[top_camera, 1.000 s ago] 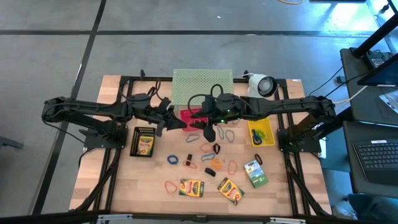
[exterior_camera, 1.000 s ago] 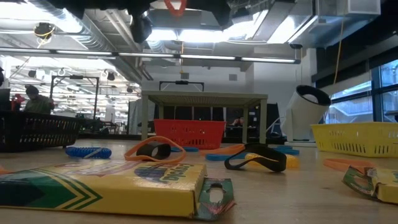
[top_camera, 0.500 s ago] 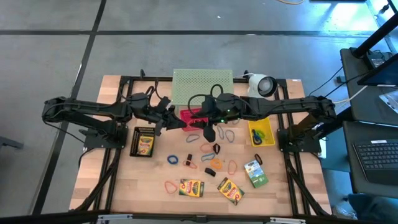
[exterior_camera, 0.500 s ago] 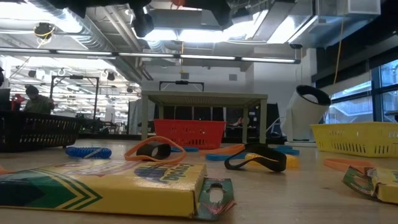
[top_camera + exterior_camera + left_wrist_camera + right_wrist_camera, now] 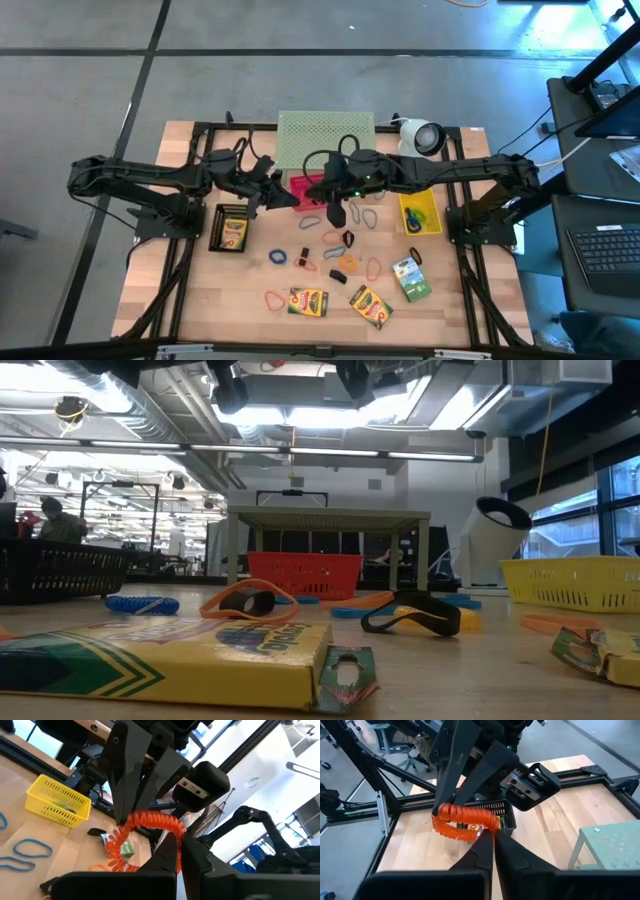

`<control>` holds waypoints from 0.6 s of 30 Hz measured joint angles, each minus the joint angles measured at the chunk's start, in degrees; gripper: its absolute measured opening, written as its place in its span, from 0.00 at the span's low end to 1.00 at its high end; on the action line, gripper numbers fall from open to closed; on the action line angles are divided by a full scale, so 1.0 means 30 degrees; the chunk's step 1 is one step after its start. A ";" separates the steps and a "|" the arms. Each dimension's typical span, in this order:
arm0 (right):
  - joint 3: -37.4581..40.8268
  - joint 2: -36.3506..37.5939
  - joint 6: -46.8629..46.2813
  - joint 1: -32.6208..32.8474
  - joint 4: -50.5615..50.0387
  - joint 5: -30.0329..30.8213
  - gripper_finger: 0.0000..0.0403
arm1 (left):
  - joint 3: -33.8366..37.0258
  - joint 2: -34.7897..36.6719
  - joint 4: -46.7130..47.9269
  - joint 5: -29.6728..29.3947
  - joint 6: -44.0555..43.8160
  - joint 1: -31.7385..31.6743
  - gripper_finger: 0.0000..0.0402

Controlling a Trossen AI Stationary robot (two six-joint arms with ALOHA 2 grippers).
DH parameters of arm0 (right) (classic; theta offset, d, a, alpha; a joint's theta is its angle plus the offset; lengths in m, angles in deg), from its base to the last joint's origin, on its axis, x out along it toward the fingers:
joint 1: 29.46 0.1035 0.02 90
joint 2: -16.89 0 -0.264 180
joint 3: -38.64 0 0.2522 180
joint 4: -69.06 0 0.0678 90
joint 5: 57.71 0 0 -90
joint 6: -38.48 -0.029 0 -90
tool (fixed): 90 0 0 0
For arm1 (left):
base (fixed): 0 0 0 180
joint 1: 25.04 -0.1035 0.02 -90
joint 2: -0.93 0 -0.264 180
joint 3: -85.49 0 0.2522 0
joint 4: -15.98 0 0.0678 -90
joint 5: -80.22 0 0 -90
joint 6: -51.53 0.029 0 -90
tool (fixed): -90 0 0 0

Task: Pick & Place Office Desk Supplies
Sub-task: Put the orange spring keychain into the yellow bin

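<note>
An orange coiled band [image 5: 150, 825] hung stretched between the two grippers: the left gripper [image 5: 172, 851] pinched one end, the right gripper [image 5: 490, 836] pinched the other. No readable writing showed on it or nearby.

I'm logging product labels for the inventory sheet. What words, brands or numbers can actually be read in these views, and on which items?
None can be read with certainty.
Nearest crayon box, low view: dark lettering on its yellow top, seen too edge-on to read.
Crayon box in the black basket, high view: printing too small to read.
Other three crayon boxes, high view: print too small to read.
</note>
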 joint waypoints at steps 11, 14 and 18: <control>0.0000 0.0000 0.0778 0.0044 0.0327 -0.1653 0.14 | 0.0000 0.0000 -0.0305 0.0451 -0.0651 -0.0002 0.00; 0.0000 0.0000 0.0934 0.0036 0.0334 -0.1380 0.26 | 0.0000 0.0000 -0.0305 0.0477 -0.0769 -0.0002 0.00; 0.0000 0.0000 0.0861 0.0036 0.0343 -0.0302 0.44 | 0.0000 0.0000 -0.0313 0.0587 -0.0849 0.0005 0.00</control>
